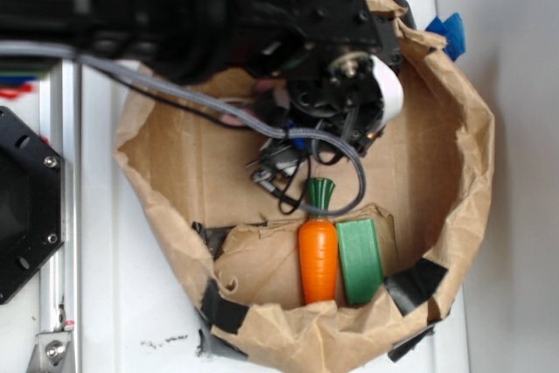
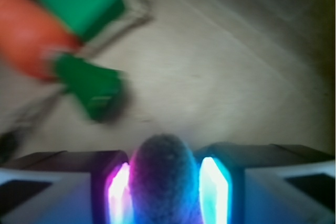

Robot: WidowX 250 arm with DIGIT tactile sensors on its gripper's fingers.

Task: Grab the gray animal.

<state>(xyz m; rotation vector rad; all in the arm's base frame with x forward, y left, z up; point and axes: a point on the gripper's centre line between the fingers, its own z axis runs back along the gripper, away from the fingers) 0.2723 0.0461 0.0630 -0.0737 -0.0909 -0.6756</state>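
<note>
On my screen the arm (image 1: pixel 175 6) comes in from the upper left and hangs over the crumpled brown paper bag (image 1: pixel 454 155), wrist bent so the head points down into the bag's open middle. From the exterior cam the pincer (image 1: pixel 284 163) is mostly buried under black housing and a loop of gray cable (image 1: pixel 349 163), so I can't read much there. The wrist cam is the useful one: the pincer (image 2: pixel 164 192) is clamped on the gray animal (image 2: pixel 164 174), a fuzzy rounded gray lump sitting right between the two glowing fingers (image 2: pixel 119 192), touching both. Everything's blurry in that view. The orange carrot (image 1: pixel 318 255) and a green block (image 1: pixel 360 259) lie side by side on the bag floor near the front edge, apart from the pincer. White surface (image 1: pixel 131 321) under it all.
</note>
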